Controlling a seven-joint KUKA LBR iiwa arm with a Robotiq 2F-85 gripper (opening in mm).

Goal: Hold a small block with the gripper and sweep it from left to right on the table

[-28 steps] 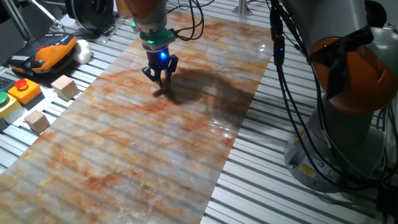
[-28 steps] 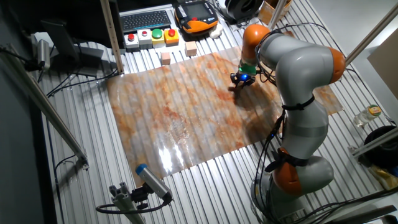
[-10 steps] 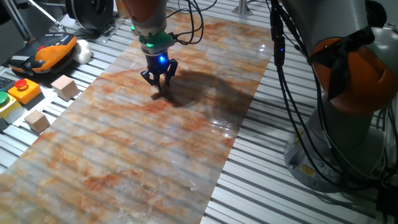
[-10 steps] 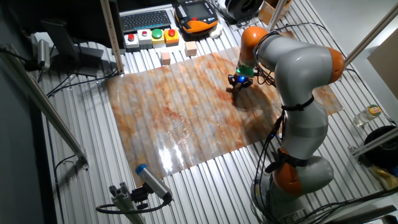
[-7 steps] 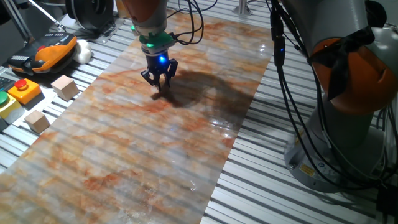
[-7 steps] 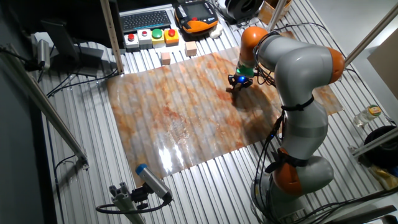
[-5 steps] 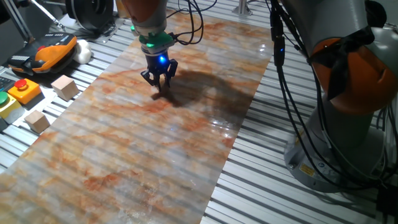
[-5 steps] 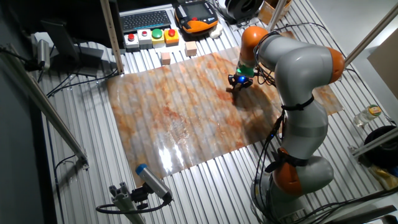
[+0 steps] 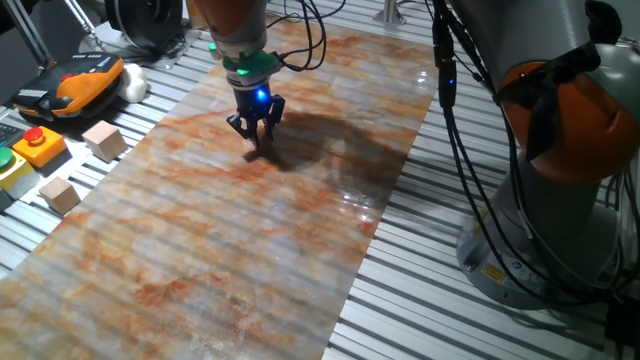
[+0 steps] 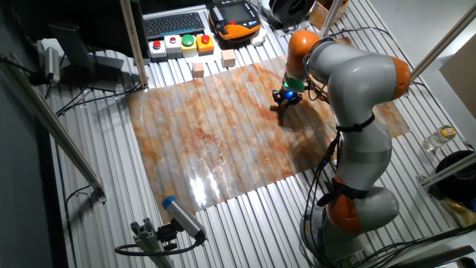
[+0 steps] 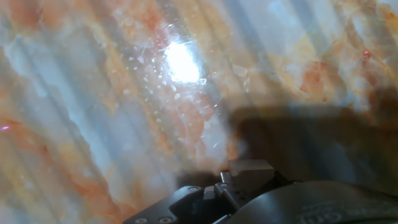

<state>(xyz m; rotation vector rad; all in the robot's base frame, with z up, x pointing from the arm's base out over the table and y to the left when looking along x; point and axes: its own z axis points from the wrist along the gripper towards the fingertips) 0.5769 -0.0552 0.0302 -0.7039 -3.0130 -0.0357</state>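
We see the black two-finger end effector [image 9: 257, 136] pointing straight down at the far part of the long glossy sheet marbled orange, brown and grey [image 9: 230, 230], which lies over the silver ribbed metal tabletop [image 9: 440, 300]. A blue light glows on the wrist just above the fingers, under a green ring. The fingertips sit close together, at or right above the sheet, and a dark shadow spreads from them toward the arm's base.

The tiny tan wooden small block is not something we can pick out in either fixed view; the fingertips are too small and dark there. In the hand view a pale squarish shape [image 11: 251, 173] sits at the bottom edge just beside the dark end effector housing [image 11: 205, 202], blurred, but it looks more like the block than part of a finger. So the end effector is most likely clenched on something, not simply closed.

In the other fixed view the end effector [image 10: 285, 103] stands on the sheet's far right part, near the grey and orange arm [image 10: 357, 97]. Two larger pale wooden cubes [image 9: 104, 139] [image 9: 59, 194] rest on the bare slats beside the sheet's left edge, well apart from the fingers. Near them are an orange and black handheld pendant [image 9: 75, 82] and a yellow box with a red button [image 9: 38, 143].
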